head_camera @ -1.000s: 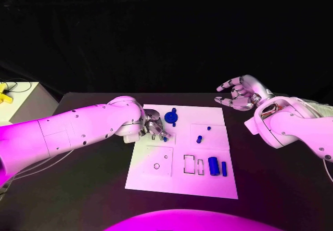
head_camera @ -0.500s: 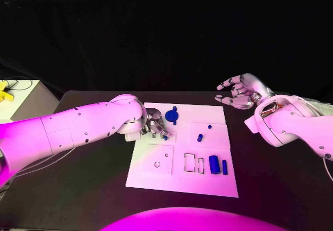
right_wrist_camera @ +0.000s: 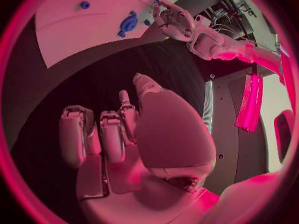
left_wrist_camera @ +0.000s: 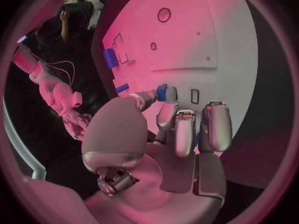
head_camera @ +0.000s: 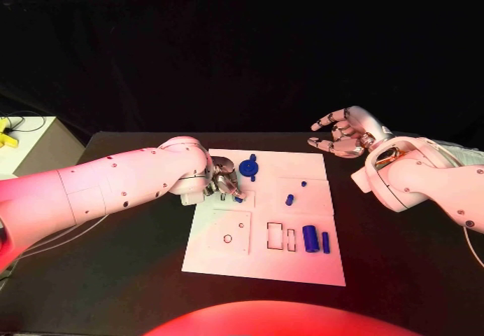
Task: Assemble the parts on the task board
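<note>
The white task board (head_camera: 264, 260) lies in the middle of the black table. My left hand (head_camera: 223, 180) hovers low over its far left part and pinches a small blue part (left_wrist_camera: 161, 92) between thumb and a finger, close to a small rectangular slot (left_wrist_camera: 194, 95). The left hand (right_wrist_camera: 177, 22) is also seen from the right wrist. A round blue part (head_camera: 249, 168) stands just beyond the left hand. Two blue bars (head_camera: 310, 239) lie at the board's right, next to empty rectangular slots (head_camera: 274, 236). My right hand (head_camera: 343, 134) is raised past the far right corner, fingers apart, holding nothing.
A short blue piece (head_camera: 289, 200) and a tiny blue peg (head_camera: 303, 184) sit on the board's right half. A round hole (head_camera: 228, 239) is at the left. A pale side table (head_camera: 36, 147) with a yellow item (head_camera: 8, 136) stands far left.
</note>
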Available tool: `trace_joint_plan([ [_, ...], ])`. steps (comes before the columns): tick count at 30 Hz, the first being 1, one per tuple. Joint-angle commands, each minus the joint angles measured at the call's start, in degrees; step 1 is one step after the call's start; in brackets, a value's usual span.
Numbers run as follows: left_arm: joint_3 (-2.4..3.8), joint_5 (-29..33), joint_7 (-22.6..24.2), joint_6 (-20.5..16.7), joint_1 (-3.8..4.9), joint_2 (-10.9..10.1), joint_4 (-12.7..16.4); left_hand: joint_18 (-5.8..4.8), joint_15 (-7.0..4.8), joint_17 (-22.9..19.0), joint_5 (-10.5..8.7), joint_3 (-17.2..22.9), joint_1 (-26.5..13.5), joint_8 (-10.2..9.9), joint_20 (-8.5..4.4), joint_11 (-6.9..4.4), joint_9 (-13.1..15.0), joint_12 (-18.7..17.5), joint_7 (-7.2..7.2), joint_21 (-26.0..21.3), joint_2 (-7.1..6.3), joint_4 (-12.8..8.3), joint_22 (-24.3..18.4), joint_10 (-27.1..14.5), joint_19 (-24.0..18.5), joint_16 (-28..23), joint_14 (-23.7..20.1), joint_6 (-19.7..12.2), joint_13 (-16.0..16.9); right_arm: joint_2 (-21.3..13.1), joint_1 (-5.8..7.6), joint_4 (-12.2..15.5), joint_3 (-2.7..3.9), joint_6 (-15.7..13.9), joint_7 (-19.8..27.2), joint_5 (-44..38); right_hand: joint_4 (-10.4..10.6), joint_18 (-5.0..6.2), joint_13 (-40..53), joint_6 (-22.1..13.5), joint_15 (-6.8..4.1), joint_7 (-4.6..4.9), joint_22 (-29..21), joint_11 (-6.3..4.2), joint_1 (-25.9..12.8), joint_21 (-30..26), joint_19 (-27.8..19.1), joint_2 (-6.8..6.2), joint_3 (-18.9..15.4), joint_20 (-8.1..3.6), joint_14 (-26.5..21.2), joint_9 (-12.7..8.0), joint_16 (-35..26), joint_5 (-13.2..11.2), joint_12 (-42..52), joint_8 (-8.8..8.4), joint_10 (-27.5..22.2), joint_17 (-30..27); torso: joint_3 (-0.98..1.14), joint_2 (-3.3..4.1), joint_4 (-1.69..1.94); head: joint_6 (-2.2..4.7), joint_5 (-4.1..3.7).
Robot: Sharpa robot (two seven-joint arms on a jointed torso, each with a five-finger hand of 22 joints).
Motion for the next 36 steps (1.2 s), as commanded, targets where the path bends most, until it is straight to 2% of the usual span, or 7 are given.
trace_joint_plan([
  [1, -0.07, 0.64, -0.17, 0.68, -0.08, 0.00, 0.26, -0.53, -0.39, 13.18, 0.21, 7.49, -0.84, 1.56, -0.34, -0.34, 4.14, -0.46, -0.43, -0.31, -0.76, -4.09, -0.02, 0.18, -0.05, 0.07, 5.48, -0.37, 0.04, 0.11, -0.02, -0.05, -0.02, 1.02, -0.22, -0.77, 0.00, 0.79, 3.82, -0.40, -0.02, 0.01, 10.18, 0.04, -0.63, -0.31, 2.35, -0.14, 0.43, 0.03, 5.46, -0.05, -0.31, -0.38, -0.31, -0.20, -0.39, 13.21, 0.04, 0.03, -0.01, -0.06, -0.02],
  [4, -0.07, 0.96, -0.20, 0.81, -0.08, -0.04, 0.37, -0.53, -0.33, 13.28, 0.26, 11.78, -2.22, 2.18, -0.27, -0.26, 5.94, -0.59, -0.34, -0.32, -1.25, -6.98, 0.00, 0.37, -0.06, 0.10, 5.51, -0.83, 0.05, 0.18, -0.03, -0.10, -0.03, 1.12, -0.26, -0.77, 0.00, 0.79, 3.86, -0.39, -0.02, 0.01, 10.19, 0.04, -0.78, -0.30, 2.36, -0.14, 0.49, 0.03, 5.45, -0.06, -0.33, -0.47, -0.26, -0.18, -0.34, 13.18, 0.10, 0.03, 0.06, -0.07, -0.01],
  [10, 0.04, 1.66, -0.18, 0.00, -0.08, -0.47, 0.81, -0.55, -0.32, 13.45, 0.25, 13.60, -3.03, 2.49, -0.24, -0.22, 6.88, -0.61, -0.27, -0.27, -1.31, -8.41, 0.16, 0.53, 0.01, 0.16, 5.56, -0.82, 0.13, 0.15, -0.06, -0.24, -0.05, 1.18, -0.29, -0.72, 0.00, 0.79, 3.87, -0.39, -0.02, 0.00, 10.20, 0.03, -1.03, -0.29, 2.37, -0.17, 0.58, 0.03, 5.46, -0.07, -0.32, -0.67, -0.22, -0.16, -0.31, 13.21, 0.04, 0.05, 0.11, -0.06, -0.14],
  [22, 0.35, 1.93, 0.07, -4.58, -0.05, -2.80, 2.81, -0.57, -0.46, 13.80, 0.79, 15.81, -4.23, 2.87, -0.28, -0.39, 8.06, -0.23, -0.39, -0.19, -1.92, -10.19, 0.31, 1.33, 0.15, 0.30, 5.69, -0.32, 0.89, -0.12, -0.09, -0.50, -0.10, 1.24, -0.39, -0.44, -0.02, 0.79, 3.86, -0.40, -0.03, -0.01, 10.19, 0.03, -1.19, -0.32, 2.36, -0.19, 0.65, 0.03, 5.45, -0.09, -0.34, -0.85, -0.22, -0.15, -0.31, 13.18, 0.20, -0.01, 0.14, -0.02, -0.30],
  [23, 0.35, 1.92, 0.14, -5.24, -0.05, -3.02, 3.06, -0.68, -0.59, 13.69, 2.60, 16.98, -4.91, 3.01, -0.34, -0.51, 8.49, 0.07, -0.47, 0.04, -2.45, -10.86, 0.83, 1.90, 0.52, 0.25, 5.66, 0.21, 1.48, -0.15, -0.09, -0.53, -0.11, 1.23, -0.39, -0.39, -0.02, 0.79, 3.86, -0.40, -0.03, -0.01, 10.19, 0.03, -1.19, -0.32, 2.36, -0.19, 0.65, 0.03, 5.45, -0.09, -0.34, -0.85, -0.22, -0.15, -0.31, 13.18, 0.17, 0.02, 0.14, 0.00, -0.33],
  [25, 0.36, 1.90, 0.23, -6.12, -0.05, -3.45, 3.56, -0.82, -0.85, 13.70, 8.50, 18.36, -6.75, 3.13, -0.60, -0.80, 9.51, 0.47, -0.76, 0.37, -3.54, -12.09, 1.54, 2.86, 1.06, 0.24, 5.67, 1.27, 2.43, -0.23, -0.10, -0.57, -0.12, 1.22, -0.40, -0.31, -0.02, 0.79, 3.87, -0.40, -0.03, -0.01, 10.20, 0.02, -1.26, -0.30, 2.38, -0.21, 0.67, 0.03, 5.45, -0.09, -0.35, -0.91, -0.20, -0.15, -0.29, 13.14, 0.19, 0.04, 0.11, 0.03, -0.31],
  [36, 0.02, -1.18, 0.24, -9.08, -0.09, -4.14, 5.01, -0.98, -1.29, 13.73, 13.65, 18.25, -7.90, 2.59, -1.01, -1.31, 10.86, 0.17, -1.27, 0.69, -4.34, -13.54, 2.35, 3.56, 1.63, 0.25, 5.69, 2.99, 2.42, -0.63, -0.13, -0.61, -0.18, 1.24, -0.56, -0.13, -0.03, 0.79, 3.81, -0.41, -0.03, -0.02, 10.19, 0.02, -1.30, -0.34, 2.37, -0.21, 0.70, 0.03, 5.44, -0.10, -0.36, -0.94, -0.25, -0.14, -0.34, 13.13, 0.15, 0.06, 0.20, -0.20, -0.33],
])
